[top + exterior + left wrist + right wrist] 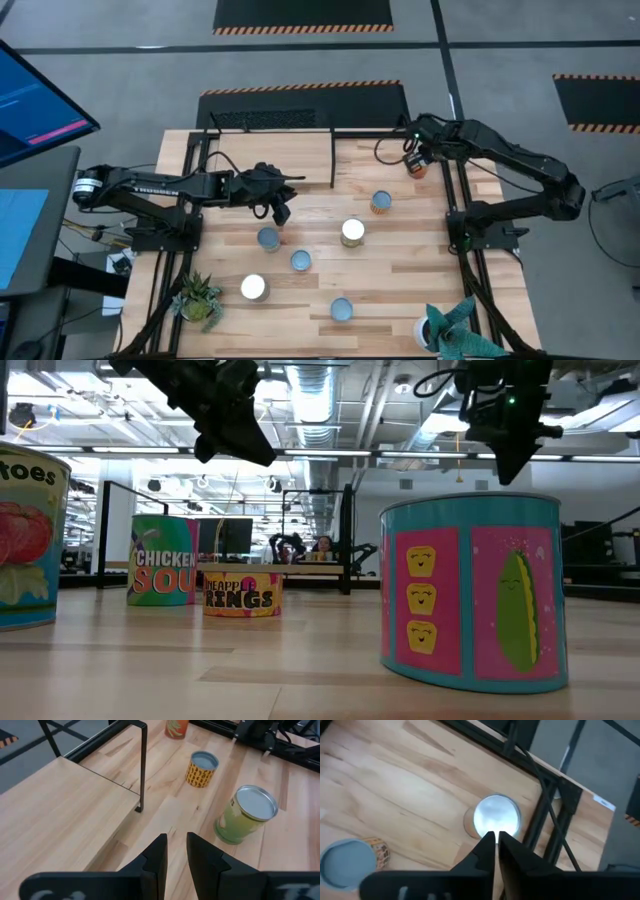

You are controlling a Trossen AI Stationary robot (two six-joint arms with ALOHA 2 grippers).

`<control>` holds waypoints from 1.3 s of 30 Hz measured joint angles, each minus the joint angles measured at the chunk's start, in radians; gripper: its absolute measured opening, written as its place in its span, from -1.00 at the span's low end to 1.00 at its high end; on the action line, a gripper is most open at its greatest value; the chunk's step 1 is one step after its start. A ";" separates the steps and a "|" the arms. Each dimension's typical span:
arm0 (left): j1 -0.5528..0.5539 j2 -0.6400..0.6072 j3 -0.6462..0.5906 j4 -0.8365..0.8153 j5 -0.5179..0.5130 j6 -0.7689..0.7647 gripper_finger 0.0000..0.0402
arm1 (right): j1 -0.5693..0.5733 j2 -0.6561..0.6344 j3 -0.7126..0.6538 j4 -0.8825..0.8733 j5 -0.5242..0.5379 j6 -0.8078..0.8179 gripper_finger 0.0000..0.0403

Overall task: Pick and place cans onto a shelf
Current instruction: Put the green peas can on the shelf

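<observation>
Several cans stand upright on the table: a pineapple can (381, 203), a yellow-green one (352, 232), blue-topped ones (268, 239) (301, 261) (341, 309), and a shiny-topped one (253, 288). An orange can (419, 169) stands at the far right by the frame. The shelf (270, 160) stands at the far side, its wood panel (60, 805) bare. My left gripper (281, 212) (176, 845) hangs open by a narrow gap, empty, beside the shelf's near right leg. My right gripper (413, 160) (496, 837) is slightly open, above the orange can's silver top (496, 816).
Two potted plants stand at the near edge (200, 297) (455, 330). Black frame posts run along the table's left and right sides (455, 200). In the low view a pink and teal can (475, 590) stands close in front, hiding the right side.
</observation>
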 joint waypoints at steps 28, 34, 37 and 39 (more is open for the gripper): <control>0.000 0.000 0.000 -0.023 -0.002 0.000 -0.69 | 0.017 0.382 0.000 0.027 0.085 0.244 0.05; 0.000 0.000 0.000 -0.023 -0.003 -0.001 -0.69 | 0.001 0.467 0.000 0.008 0.093 0.254 0.01; 0.000 0.000 0.000 -0.023 0.000 -0.002 -0.69 | -0.010 0.499 0.000 0.006 0.093 0.259 -0.01; 0.000 0.000 0.000 -0.023 0.012 -0.002 -0.69 | -0.012 0.515 0.000 0.003 0.097 0.259 -0.03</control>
